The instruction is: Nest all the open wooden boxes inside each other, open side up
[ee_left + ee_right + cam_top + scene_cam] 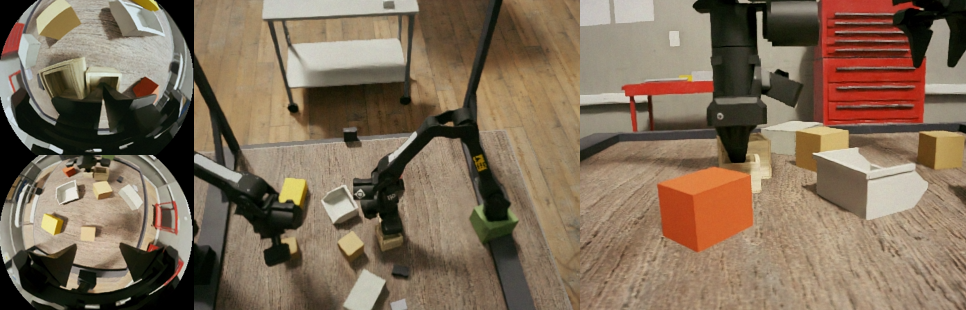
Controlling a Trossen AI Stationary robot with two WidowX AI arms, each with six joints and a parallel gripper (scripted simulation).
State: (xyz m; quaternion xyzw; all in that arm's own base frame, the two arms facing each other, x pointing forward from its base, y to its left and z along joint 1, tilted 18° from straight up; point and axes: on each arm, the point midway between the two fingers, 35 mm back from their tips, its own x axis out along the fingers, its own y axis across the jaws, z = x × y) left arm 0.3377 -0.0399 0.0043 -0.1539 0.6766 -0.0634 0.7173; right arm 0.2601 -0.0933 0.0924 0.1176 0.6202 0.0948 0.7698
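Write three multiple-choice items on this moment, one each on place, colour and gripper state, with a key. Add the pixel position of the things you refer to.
1. Which thing lies nearest the camera in the exterior view?
A) yellow block B) orange block C) green block
2. What colour is the open tray-like container?
A) white B) red C) blue
3. How does the right gripper stand?
A) shut on a block B) shut and empty C) open

1: B, the orange block [705, 207] [146, 88] [69, 171] fills the exterior foreground.
2: A, the open container [339, 205] [892, 192] [135, 19] [67, 192] has white walls.
3: C, the right gripper [98, 245] has its fingers wide apart with nothing between them.
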